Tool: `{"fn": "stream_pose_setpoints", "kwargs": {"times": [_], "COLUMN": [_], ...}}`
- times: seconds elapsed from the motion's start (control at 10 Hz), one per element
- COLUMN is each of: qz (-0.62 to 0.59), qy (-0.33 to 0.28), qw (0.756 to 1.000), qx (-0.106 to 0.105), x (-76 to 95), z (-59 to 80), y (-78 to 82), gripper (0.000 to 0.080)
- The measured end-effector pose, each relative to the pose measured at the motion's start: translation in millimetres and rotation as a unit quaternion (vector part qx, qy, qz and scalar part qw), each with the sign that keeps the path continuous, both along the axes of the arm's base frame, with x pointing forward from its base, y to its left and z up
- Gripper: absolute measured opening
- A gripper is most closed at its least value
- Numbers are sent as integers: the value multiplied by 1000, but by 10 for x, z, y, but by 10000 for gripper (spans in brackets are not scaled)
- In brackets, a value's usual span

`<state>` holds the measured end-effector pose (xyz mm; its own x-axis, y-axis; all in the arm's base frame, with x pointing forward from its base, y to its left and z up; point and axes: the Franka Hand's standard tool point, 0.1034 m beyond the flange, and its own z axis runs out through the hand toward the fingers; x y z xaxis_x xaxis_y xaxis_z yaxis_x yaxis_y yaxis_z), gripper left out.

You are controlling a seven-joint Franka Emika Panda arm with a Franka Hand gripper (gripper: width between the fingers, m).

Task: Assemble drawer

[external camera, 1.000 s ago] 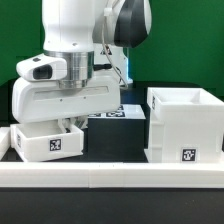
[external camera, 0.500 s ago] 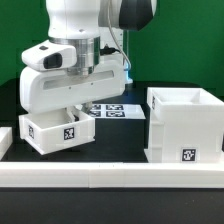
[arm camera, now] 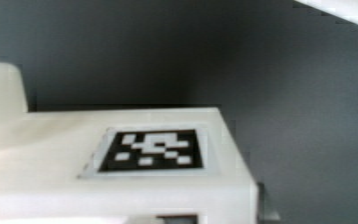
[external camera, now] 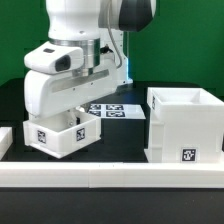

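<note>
A small white open-top tray (external camera: 60,137) with a square tag on its front hangs tilted just above the black table, left of centre in the exterior view. My gripper (external camera: 78,116) reaches down into it and is shut on its wall; the fingertips are mostly hidden by the hand and the tray. The tall boxy housing (external camera: 184,125), open on top and with a tag low on its front, stands at the exterior view's right, apart from the tray. The wrist view shows the tray's tagged face (arm camera: 158,150) close up over the dark table.
The marker board (external camera: 112,110) lies on the table behind the tray. A long white rail (external camera: 110,176) runs along the front edge. A cropped white part (external camera: 4,140) sits at the exterior view's left edge. A green wall stands behind.
The gripper lifted the small tray off the table and carried it toward the exterior view's right; over the last half second it moved slightly further right and turned, now tilted.
</note>
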<state>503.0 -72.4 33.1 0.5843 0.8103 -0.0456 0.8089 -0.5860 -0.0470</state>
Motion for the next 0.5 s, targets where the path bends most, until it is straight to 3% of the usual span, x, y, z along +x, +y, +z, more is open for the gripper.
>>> {"fn": "stream_pose_setpoints", "kwargs": {"times": [0.2, 0.5], "qz": [85, 165], "qy": [5, 9], "qw": [996, 986], "qx": [2, 4], "x": [33, 18], "z": [-9, -20], "y": [53, -2], "gripper": [42, 42]}}
